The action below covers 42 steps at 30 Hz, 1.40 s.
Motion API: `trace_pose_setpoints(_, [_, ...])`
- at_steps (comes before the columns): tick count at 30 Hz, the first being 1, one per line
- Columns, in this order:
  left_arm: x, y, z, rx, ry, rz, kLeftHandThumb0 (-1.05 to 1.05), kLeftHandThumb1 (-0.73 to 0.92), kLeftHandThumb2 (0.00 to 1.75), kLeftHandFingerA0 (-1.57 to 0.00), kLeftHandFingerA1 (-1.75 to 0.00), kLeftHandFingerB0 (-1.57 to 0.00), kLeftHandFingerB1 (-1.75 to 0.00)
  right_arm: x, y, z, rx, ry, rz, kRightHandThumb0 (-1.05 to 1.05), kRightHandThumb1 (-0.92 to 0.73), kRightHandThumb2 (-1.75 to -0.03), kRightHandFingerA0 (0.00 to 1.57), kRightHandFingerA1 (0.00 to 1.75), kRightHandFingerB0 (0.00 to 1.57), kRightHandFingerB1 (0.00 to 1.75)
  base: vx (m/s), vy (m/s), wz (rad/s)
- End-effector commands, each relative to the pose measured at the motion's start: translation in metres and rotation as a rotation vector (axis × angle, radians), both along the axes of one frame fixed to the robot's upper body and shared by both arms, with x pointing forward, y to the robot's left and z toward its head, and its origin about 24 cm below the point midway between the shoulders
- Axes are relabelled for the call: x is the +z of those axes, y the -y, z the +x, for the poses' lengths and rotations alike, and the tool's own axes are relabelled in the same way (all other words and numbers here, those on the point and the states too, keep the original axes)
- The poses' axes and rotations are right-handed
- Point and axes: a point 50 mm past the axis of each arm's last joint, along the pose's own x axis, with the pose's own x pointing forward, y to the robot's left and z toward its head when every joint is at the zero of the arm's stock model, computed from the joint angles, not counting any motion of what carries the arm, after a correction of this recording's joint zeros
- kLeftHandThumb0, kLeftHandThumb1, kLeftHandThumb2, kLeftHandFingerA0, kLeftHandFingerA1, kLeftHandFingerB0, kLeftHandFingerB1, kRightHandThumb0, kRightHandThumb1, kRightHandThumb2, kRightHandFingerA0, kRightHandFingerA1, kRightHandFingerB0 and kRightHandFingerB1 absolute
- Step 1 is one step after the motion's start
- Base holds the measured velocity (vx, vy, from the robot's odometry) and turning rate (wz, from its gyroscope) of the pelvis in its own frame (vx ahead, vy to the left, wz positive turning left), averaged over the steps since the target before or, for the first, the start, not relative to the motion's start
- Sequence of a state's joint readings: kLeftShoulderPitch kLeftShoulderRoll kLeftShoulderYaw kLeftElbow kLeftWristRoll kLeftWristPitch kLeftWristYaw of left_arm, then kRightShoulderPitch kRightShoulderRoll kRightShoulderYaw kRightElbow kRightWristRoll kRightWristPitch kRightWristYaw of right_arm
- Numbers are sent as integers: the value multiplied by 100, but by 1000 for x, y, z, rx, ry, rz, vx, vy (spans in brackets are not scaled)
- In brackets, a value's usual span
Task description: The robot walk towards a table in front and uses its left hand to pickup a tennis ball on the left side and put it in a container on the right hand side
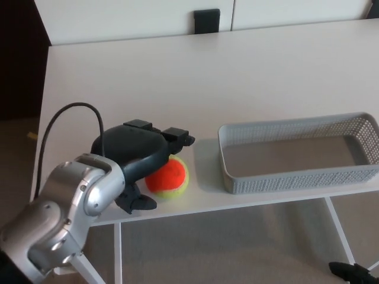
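**benchbot_77:** So where could this one go wrong?

**torque_tom:** The grab, mostly. The robot's left hand (145, 163) is open around the tennis ball (170, 178), which sits right by the table's (177, 77) front edge, toward the front-left corner. Two fingers (177, 137) arch over the back and top of the ball, and the thumb (139, 203) tucks in low at the front, practically on the edge. It looks like a cage more than a firm squeeze. If the ball squirts out on the lift, it'd probably go straight off the front.

**benchbot_77:** And the carry?

**torque_tom:** The container (296, 177) is just beside the ball, along the same front edge toward the front-right corner. Swing low and the hand could clip its near end wall and shove it. The cable (65, 112) looping off the wrist might snag too.

**benchbot_77:** Head count?

**torque_tom:** One ball, one container (nothing in it), one table, one cable. The right hand (350, 273) is likely that black sliver below the table, and there's too little showing to say what it's doing.
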<state>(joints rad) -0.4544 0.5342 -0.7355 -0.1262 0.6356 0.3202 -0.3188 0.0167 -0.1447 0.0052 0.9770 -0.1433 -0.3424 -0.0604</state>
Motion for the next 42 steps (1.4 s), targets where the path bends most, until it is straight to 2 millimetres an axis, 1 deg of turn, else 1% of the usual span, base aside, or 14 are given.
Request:
trace_pose_setpoints(1, [-5,-1,1,7,161,75,-47,43,63,-17,-36,-11,-32,4,9,2,25,-10,-45,-26,-63,-58,56,53,42,43,0,0,0])
trace_pose_setpoints(5, [-9,1,1,-4,181,83,-47,43,63,-18,-36,-14,-33,4,9,1,32,-13,-52,-26,-63,-58,54,52,42,43,0,0,0])
trace_pose_setpoints(6, [-9,1,1,-5,182,80,-24,33,87,-6,-50,-6,-49,4,9,2,33,-13,-53,-26,-63,-58,56,52,42,43,0,0,0])
trace_pose_setpoints(8, [-11,2,1,-8,188,83,-24,34,88,-6,-50,-6,-49,4,9,2,40,-9,-58,-25,-63,-58,55,52,43,43,0,0,0])
trace_pose_setpoints(12, [-14,3,1,-11,198,104,-25,33,88,-7,-50,-6,-49,5,8,3,40,-6,-57,-25,-64,-59,55,53,43,43,0,0,0])
trace_pose_setpoints(13, [-15,4,1,-11,195,98,-48,42,63,-23,-39,-13,-33,5,9,4,38,-10,-57,-26,-64,-59,55,52,42,43,0,0,0])
trace_pose_setpoints(34, [-35,7,-2,-4,121,119,-51,41,67,-35,-44,-16,-35,9,7,11,55,4,-62,-23,-63,-58,54,51,42,43,0,0,0])
trace_pose_setpoints(35, [-35,8,-3,-4,117,112,-40,47,73,-69,-67,-23,-40,10,7,12,56,3,-64,-24,-63,-58,53,51,42,42,0,0,0])
trace_pose_setpoints(36, [-36,9,-3,-4,112,102,-40,47,73,-69,-67,-23,-40,10,7,12,58,2,-67,-24,-63,-58,53,51,42,42,0,0,0])
trace_pose_setpoints(37, [-36,9,-2,-11,112,94,-24,65,60,-84,-84,-38,-33,10,7,13,59,3,-69,-24,-63,-58,54,51,42,42,0,0,0])
trace_pose_setpoints(38, [-36,9,-2,-12,112,93,-24,65,60,-84,-84,-38,-33,10,6,13,59,2,-69,-24,-63,-58,54,51,42,42,0,0,0])
trace_pose_setpoints(39, [-38,11,-2,-2,85,90,-18,66,60,-84,-125,-65,-42,11,7,13,60,8,-61,-25,-63,-58,56,54,42,44,0,0,0])
trace_pose_setpoints(40, [-39,12,-2,-3,76,109,-20,61,60,-79,-137,-74,-46,11,7,13,68,5,-65,-26,-63,-58,56,54,42,43,0,0,0])
trace_pose_setpoints(42, [-39,12,-1,-9,78,134,-24,61,58,-76,-131,-72,-44,12,7,15,76,6,-70,-25,-63,-58,56,54,42,43,0,0,0])
